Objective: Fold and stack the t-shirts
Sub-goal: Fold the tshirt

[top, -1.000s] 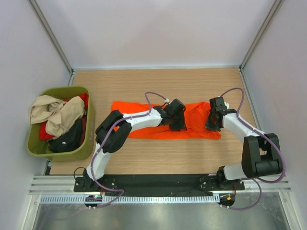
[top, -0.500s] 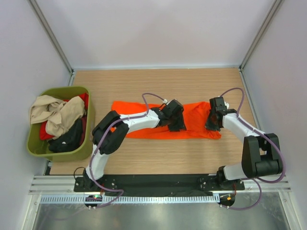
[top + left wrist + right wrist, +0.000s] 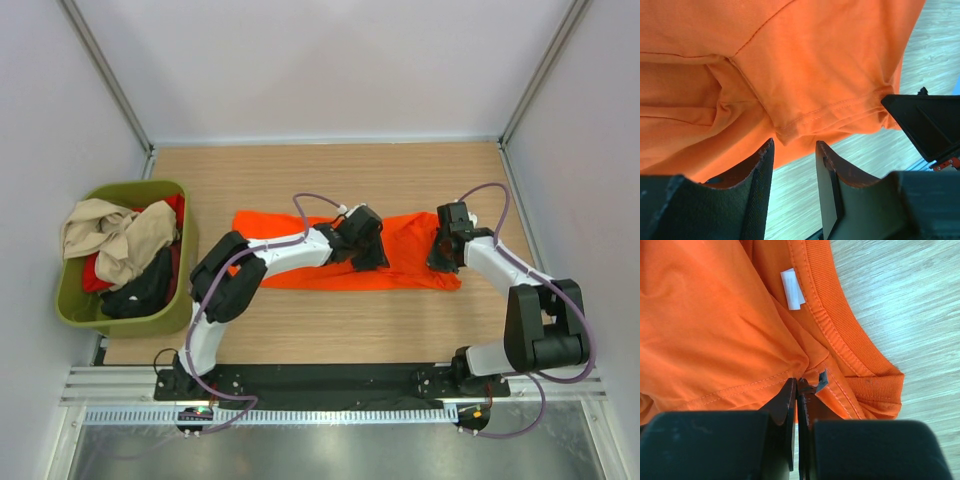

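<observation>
One bright orange round-neck cloth t-shirt (image 3: 410,252) lies spread mid light wooden table (image 3: 400,180). My right gripper (image 3: 797,382) is pinched tight on a fold by the collar. My left gripper (image 3: 794,147) is half-open at the sleeve hem, gripping nothing.

Wooden table (image 3: 330,325) between plain white walls (image 3: 320,60)

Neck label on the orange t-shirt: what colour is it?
White; the label shows best in right wrist view.

bright even light; faint shadows; wrist foregrounds blurred
</observation>
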`<state>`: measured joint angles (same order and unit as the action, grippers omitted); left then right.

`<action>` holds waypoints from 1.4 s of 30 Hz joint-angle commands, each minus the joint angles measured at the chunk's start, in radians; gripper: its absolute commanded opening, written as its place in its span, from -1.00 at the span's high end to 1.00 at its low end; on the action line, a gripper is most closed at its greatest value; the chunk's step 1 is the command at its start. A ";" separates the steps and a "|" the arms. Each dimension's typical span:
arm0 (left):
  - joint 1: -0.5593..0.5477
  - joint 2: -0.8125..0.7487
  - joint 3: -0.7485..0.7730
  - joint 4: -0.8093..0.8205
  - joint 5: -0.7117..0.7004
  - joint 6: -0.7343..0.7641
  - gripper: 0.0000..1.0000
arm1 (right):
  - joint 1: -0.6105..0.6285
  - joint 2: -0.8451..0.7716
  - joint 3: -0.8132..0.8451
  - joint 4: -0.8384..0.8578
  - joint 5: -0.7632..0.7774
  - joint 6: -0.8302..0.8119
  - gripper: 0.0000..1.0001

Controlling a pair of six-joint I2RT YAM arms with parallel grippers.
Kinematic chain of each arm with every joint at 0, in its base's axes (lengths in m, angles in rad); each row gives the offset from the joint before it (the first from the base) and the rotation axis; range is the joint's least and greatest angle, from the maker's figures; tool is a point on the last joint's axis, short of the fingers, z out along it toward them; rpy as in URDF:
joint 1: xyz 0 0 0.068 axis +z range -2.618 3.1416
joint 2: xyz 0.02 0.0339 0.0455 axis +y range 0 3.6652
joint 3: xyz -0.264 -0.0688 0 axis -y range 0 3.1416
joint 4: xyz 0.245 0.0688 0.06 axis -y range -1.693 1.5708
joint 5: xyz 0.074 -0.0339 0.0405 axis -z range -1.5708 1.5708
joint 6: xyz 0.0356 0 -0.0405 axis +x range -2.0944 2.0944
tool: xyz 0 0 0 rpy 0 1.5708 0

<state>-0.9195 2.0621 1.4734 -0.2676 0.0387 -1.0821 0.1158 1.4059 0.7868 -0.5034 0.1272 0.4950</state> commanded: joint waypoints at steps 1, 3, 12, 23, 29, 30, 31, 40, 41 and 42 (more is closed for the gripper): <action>0.002 0.021 0.024 0.005 -0.033 -0.013 0.19 | -0.004 -0.042 -0.009 0.026 -0.005 -0.001 0.98; 0.002 0.030 0.033 0.007 -0.025 -0.012 0.20 | -0.004 -0.045 -0.017 0.031 -0.009 0.002 0.98; 0.004 0.036 0.045 0.008 -0.031 -0.009 0.79 | -0.004 -0.067 -0.015 0.023 -0.023 0.007 0.98; 0.027 -0.014 0.110 -0.110 -0.031 0.025 0.99 | -0.004 -0.151 0.049 -0.089 -0.035 0.043 0.98; 0.041 -0.017 0.122 -0.174 -0.023 0.057 0.95 | -0.002 -0.197 0.017 -0.107 -0.058 0.076 0.98; 0.042 -0.016 0.119 -0.179 -0.017 0.059 0.99 | -0.004 -0.203 0.009 -0.110 -0.064 0.088 0.98; 0.044 -0.017 0.114 -0.182 -0.013 0.060 0.99 | -0.004 -0.212 0.002 -0.113 -0.066 0.097 0.98; 0.045 0.006 0.107 -0.246 -0.025 0.103 0.99 | -0.002 -0.343 -0.216 -0.015 -0.092 0.246 0.98; 0.047 0.015 0.105 -0.255 -0.025 0.106 1.00 | -0.004 -0.344 -0.228 0.014 -0.087 0.249 0.98; 0.045 0.015 0.105 -0.259 -0.029 0.108 0.99 | -0.002 -0.346 -0.238 0.028 -0.083 0.252 0.98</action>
<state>-0.8814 2.0914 1.5692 -0.4747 0.0296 -1.0084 0.1158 1.0752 0.5797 -0.5453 0.0257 0.6945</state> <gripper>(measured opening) 0.008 0.065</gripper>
